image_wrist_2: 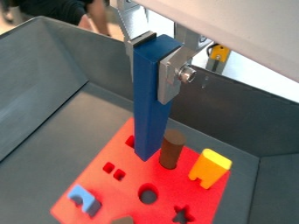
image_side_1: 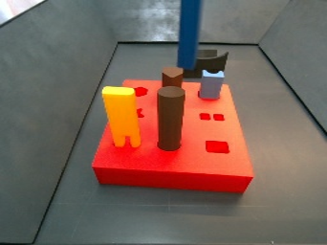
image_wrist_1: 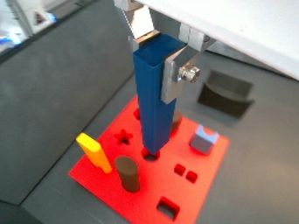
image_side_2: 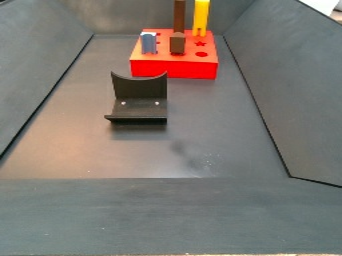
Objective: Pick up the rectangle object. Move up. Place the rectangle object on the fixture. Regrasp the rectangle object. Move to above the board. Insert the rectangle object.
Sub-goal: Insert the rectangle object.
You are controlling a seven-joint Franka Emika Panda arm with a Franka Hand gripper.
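My gripper (image_wrist_1: 158, 59) is shut on the top of the rectangle object (image_wrist_1: 152, 109), a long dark blue bar hanging upright; both wrist views show the silver fingers (image_wrist_2: 172, 74) clamping its upper end. The bar's lower end is over the red board (image_wrist_1: 100, 179), near a round hole beside the brown cylinder (image_wrist_1: 128, 174). Whether it touches the board I cannot tell. In a side view the bar (image_side_1: 189, 33) comes down from above the board's far side (image_side_1: 173, 163), with the gripper out of frame. The black fixture (image_side_2: 138, 98) stands on the floor apart from the board (image_side_2: 174, 62).
On the board stand a yellow-orange block (image_side_1: 119, 115), a tall brown cylinder (image_side_1: 170, 120), a shorter brown block (image_side_1: 173, 77) and a pale grey-blue peg (image_side_1: 211, 84). Small holes (image_side_1: 217, 147) are open near the front right. Sloping grey walls enclose the floor (image_side_2: 174, 150).
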